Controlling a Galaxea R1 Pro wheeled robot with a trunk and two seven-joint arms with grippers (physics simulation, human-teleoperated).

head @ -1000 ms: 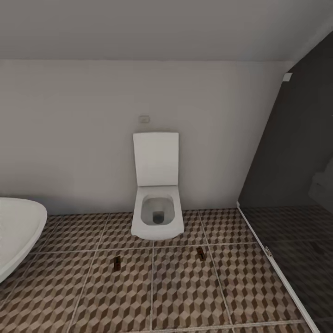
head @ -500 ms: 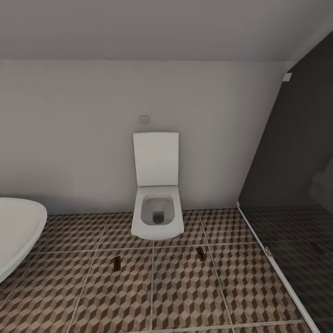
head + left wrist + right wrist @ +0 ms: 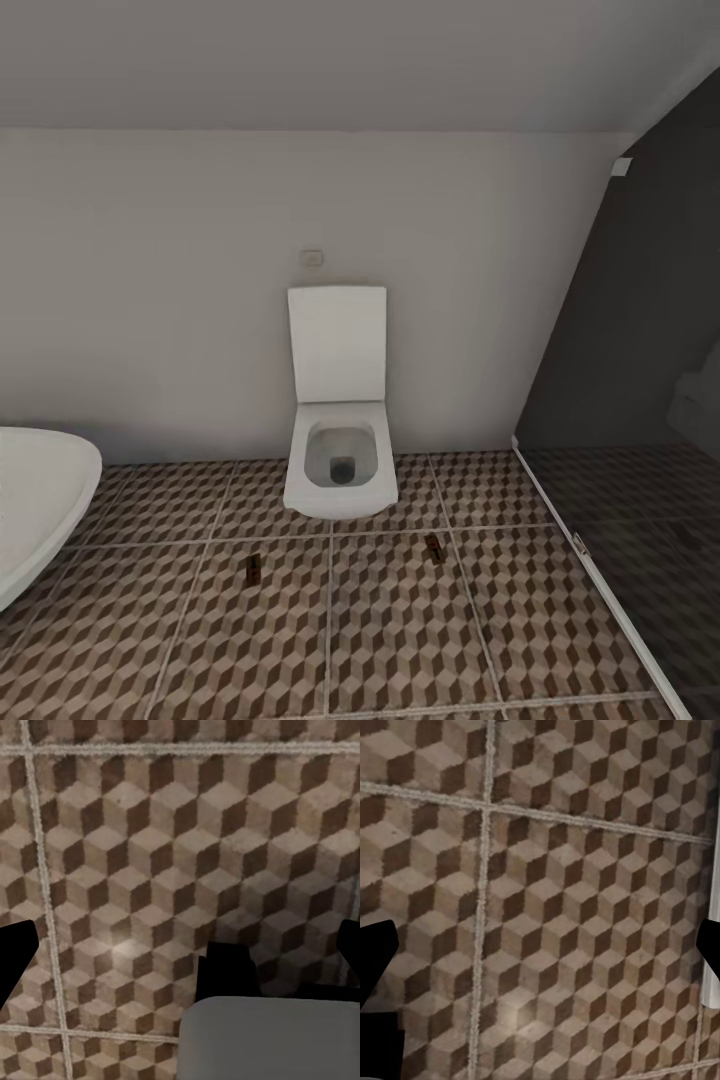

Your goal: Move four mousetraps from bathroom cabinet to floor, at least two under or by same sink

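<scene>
Head view: two mousetraps lie on the bathroom floor (image 3: 400, 640), one lower-centre-left (image 3: 254, 569), the other lower-centre-right (image 3: 434, 547), both just in front of a wall-hung white toilet (image 3: 340, 455) w/ its lid up. Rounded white sink (image 3: 35, 510) edge at the left margin; dark glass shower screen (image 3: 640, 350) fills the right side. No cabinet here. Left wrist view: left gripper (image 3: 184, 952) shows dark fingertips at both side edges of the frame, set wide apart, nothing between them but cube-pattern tile; a grey blocky part of the robot sits at the bottom right. Right wrist view: right gripper (image 3: 544, 945) the same, tips far apart at the side edges, empty, w/ a pale strip at the right margin, prob. the shower rail. So both pincers spread & unloaded. Judgement: traps seen are on the right surface but by the toilet, not by a sink, so at least two still need to end up under/next to one sink; the other two aren't in these frames. To do this step well: turn the base to find the cabinet first, keep arms tucked while driving, don't roll over the two small plates, stay off the darker shower tray.
</scene>
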